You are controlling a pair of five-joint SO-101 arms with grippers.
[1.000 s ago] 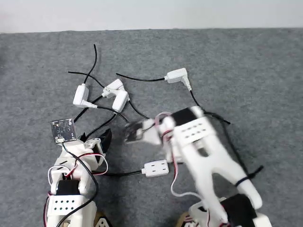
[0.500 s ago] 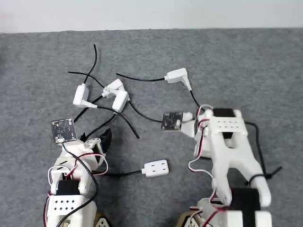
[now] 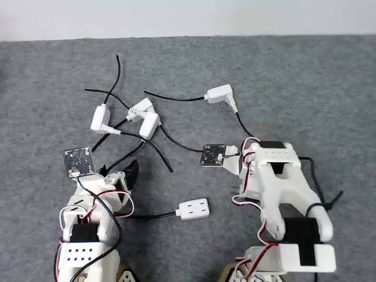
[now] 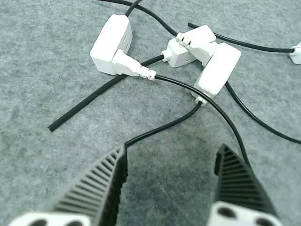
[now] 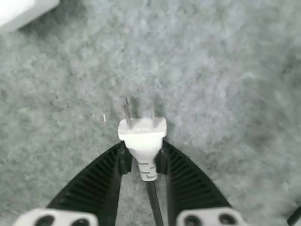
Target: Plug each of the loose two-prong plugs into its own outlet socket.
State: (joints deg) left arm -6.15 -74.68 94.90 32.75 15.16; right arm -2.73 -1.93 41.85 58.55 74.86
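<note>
My right gripper [image 5: 142,154] is shut on a white two-prong plug [image 5: 141,133], prongs pointing away from the wrist, just above the grey carpet. In the high view that arm [image 3: 276,176] stands at the right, and the plug's black cord [image 3: 176,140] runs off to the right. My left gripper [image 4: 172,157] is open and holds nothing; in the high view it [image 3: 127,174] sits near the lower left. Ahead of it lie white outlet blocks [image 4: 111,43] [image 4: 217,69], one with a plug [image 4: 133,67] seated in it. A loose outlet block [image 3: 194,208] lies between the arms.
Another white outlet block [image 3: 218,93] with cords lies at the back centre. Black cords [image 3: 114,76] trail over the carpet behind the cluster. Open carpet stretches along the far right and the back.
The right arm has drawn back from the middle of the table toward the right and turned down, carrying the plug and its cord with it. The left arm has stayed still.
</note>
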